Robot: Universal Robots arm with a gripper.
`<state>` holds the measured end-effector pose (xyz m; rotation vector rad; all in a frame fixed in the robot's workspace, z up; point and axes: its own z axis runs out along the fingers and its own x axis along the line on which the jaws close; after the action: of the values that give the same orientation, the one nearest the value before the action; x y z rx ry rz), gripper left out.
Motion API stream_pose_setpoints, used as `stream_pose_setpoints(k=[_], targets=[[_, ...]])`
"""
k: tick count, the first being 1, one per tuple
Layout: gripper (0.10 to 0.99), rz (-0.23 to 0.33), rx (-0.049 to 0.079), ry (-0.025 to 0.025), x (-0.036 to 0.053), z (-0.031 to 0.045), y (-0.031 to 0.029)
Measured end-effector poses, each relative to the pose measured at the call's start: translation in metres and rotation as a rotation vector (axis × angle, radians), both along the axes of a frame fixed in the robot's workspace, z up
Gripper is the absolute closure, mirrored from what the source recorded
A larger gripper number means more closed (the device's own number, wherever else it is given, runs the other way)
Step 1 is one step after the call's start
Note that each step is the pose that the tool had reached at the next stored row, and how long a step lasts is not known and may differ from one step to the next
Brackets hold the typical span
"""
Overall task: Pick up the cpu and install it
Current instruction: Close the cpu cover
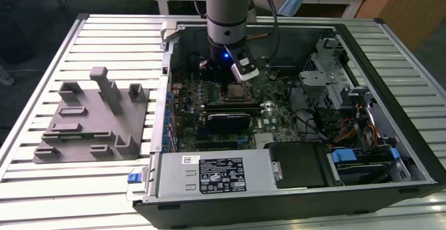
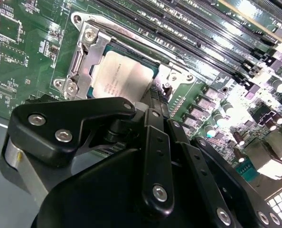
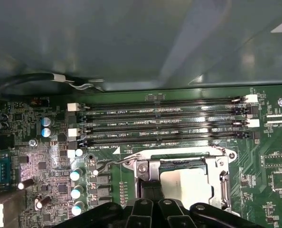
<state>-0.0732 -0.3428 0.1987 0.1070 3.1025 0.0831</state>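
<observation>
Silver cpu (image 2: 124, 76) lies in its socket (image 2: 86, 52).
Arm (image 1: 226, 10) stands upright over the motherboard (image 2: 17, 71); end effector (image 2: 154, 97) pinched narrow at the cpu's edge.

The computer case (image 1: 279, 209) lies on the table (image 1: 42, 188), with the fixture (image 1: 91, 120) beside it on the exterior view's left. Inside the case, the cpu (image 2: 124, 76) sits in the socket (image 2: 86, 52) on the motherboard (image 2: 27, 57), beside the memory slots (image 3: 164, 126). The gripper (image 3: 150, 192) stands over the cpu's edge.
</observation>
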Motion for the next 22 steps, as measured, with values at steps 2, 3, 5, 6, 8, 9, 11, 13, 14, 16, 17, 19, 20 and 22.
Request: stream_pose_setpoints(k=[2,3,5,6,8,9,11,13,14,16,17,19,20,22], targets=[[0.98,0.001,0.0,-0.0001,0.0006,-0.0001,0.0],[0.98,0.002,0.0,-0.0003,0.0011,-0.0002,0.0],[0.98,0.002,0.0,-0.0003,0.0023,-0.0002,0.0001],[0.98,0.002,0.0,-0.0002,0.0029,-0.0002,0.0001],[0.98,0.003,0.0,0.0,0.0038,-0.0001,0.0],[0.98,0.003,0.0,0.0,0.0041,-0.0001,0.0],[0.98,0.003,0.0,-0.0001,0.0043,-0.0001,0.0],[0.98,0.003,0.0,-0.0002,0.0044,-0.0001,0.0],[0.98,0.003,0.0,-0.0002,0.0044,-0.0001,0.0],[0.98,0.003,0.0,-0.0003,0.0044,0.0,0.0001],[0.98,0.003,0.0,-0.0003,0.0045,0.0002,0.0001],[0.98,0.003,0.0,-0.0003,0.0044,0.0012,0.0],[0.98,0.003,0.0,-0.0002,0.0044,0.0019,0.0],[0.98,0.004,0.0,-0.0002,0.0044,0.0039,0.0]])
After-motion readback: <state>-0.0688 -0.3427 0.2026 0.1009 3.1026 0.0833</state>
